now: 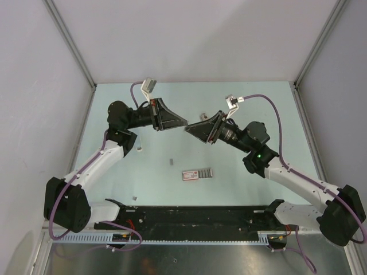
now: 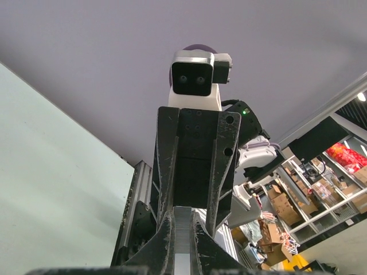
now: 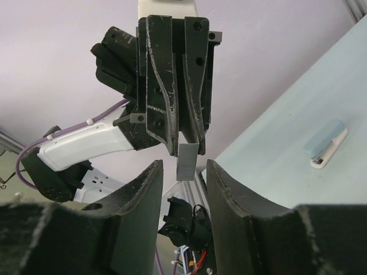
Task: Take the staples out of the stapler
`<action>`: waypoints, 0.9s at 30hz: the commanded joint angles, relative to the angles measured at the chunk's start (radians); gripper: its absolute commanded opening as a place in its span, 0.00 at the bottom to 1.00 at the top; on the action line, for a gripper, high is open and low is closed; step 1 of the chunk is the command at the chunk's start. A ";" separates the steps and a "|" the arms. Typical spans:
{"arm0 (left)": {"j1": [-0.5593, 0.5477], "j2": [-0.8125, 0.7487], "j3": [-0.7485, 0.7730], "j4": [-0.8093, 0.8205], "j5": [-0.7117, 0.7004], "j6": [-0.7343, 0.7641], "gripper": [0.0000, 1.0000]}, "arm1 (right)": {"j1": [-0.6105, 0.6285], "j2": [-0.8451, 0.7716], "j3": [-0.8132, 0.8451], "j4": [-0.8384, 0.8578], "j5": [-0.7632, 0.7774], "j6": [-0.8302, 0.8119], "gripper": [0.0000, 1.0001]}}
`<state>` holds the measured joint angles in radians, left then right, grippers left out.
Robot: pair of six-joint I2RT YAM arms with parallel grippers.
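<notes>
My left gripper [image 1: 182,122] is raised above the middle of the table, shut on the staples [image 3: 187,162], a short grey strip that sticks out past its fingertips. The strip also shows between my left fingers in the left wrist view [image 2: 182,238]. My right gripper [image 3: 183,166] is open, tip to tip with the left gripper [image 3: 184,143], one finger on each side of the strip and not touching it. The right gripper [image 2: 192,183] stands in the middle of the left wrist view. The stapler [image 1: 172,162] lies on the table below the grippers, and it also shows in the right wrist view [image 3: 325,144].
A red-and-white flat box [image 1: 196,173] lies right of the stapler. Small loose bits lie near the left arm [image 1: 138,150] and near the front [image 1: 135,198]. A black rail [image 1: 189,217] runs along the near edge. Grey walls enclose the table.
</notes>
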<state>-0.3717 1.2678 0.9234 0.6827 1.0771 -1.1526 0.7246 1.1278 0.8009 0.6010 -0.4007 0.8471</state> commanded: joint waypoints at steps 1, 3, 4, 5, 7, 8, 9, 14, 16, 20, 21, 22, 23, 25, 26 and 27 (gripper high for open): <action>0.005 -0.036 -0.005 0.047 0.004 -0.004 0.05 | 0.012 0.010 0.047 0.057 0.015 0.014 0.40; 0.005 -0.037 -0.006 0.048 0.004 -0.006 0.05 | 0.013 0.013 0.047 0.059 0.017 0.015 0.39; 0.005 -0.038 -0.007 0.048 0.003 -0.007 0.05 | 0.013 0.016 0.048 0.060 0.018 0.016 0.39; 0.005 -0.039 -0.007 0.048 0.004 -0.006 0.05 | 0.015 0.019 0.049 0.063 0.019 0.018 0.38; 0.005 -0.041 -0.008 0.048 0.004 -0.005 0.05 | 0.017 0.024 0.051 0.067 0.020 0.021 0.36; 0.005 -0.042 -0.009 0.047 0.005 -0.004 0.05 | 0.018 0.027 0.052 0.068 0.021 0.023 0.35; 0.004 -0.044 -0.010 0.047 0.006 -0.002 0.05 | 0.019 0.028 0.052 0.069 0.023 0.023 0.34; 0.005 -0.049 -0.023 0.048 0.007 0.002 0.05 | 0.021 0.027 0.052 0.069 0.033 0.026 0.29; 0.005 -0.051 -0.026 0.048 0.007 0.006 0.06 | 0.022 0.026 0.052 0.068 0.034 0.027 0.26; 0.010 -0.055 -0.027 0.048 0.006 0.016 0.18 | 0.023 0.014 0.052 0.037 0.036 0.017 0.22; 0.014 -0.057 -0.026 0.048 0.004 0.019 0.22 | 0.023 0.008 0.052 0.018 0.039 0.009 0.21; 0.021 -0.058 -0.025 0.048 0.003 0.022 0.26 | 0.023 -0.003 0.052 -0.003 0.042 0.001 0.21; 0.029 -0.059 -0.023 0.048 0.001 0.026 0.31 | 0.023 -0.011 0.052 -0.030 0.046 -0.010 0.20; 0.051 -0.060 -0.020 0.043 -0.006 0.035 0.44 | 0.024 -0.029 0.052 -0.094 0.054 -0.031 0.20; 0.064 -0.060 -0.017 0.032 -0.012 0.044 0.51 | 0.023 -0.038 0.052 -0.135 0.058 -0.043 0.19; 0.078 -0.061 -0.011 0.007 -0.017 0.064 0.56 | 0.022 -0.048 0.052 -0.179 0.065 -0.056 0.19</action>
<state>-0.3416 1.2415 0.8974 0.6941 1.0763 -1.1328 0.7464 1.1366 0.8104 0.5449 -0.3679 0.8478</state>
